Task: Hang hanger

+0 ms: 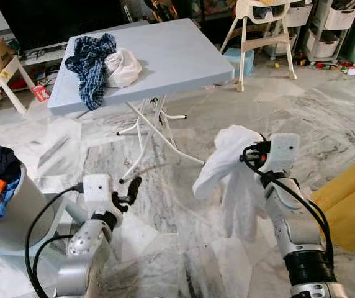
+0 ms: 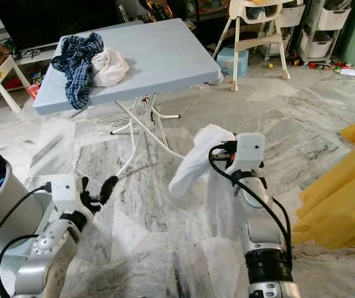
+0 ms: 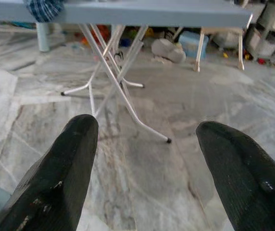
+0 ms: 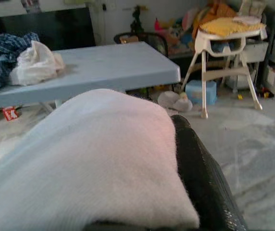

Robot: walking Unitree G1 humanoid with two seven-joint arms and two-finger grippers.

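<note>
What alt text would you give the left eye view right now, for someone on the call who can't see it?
The right gripper holds a white garment hanging above a marble floor, while the left gripper is open and empty. Beyond stands a blue folding table with a plaid shirt and a white cloth; a laundry basket sits at left.

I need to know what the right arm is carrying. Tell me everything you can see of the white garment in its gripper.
The white garment is soft, plain cloth, apparently knit or fleece. It drapes over the right gripper, bunched on top with loose folds hanging below, clear of the marble floor. In the wrist view it covers one black finger. No hanger is visible in it.
</note>
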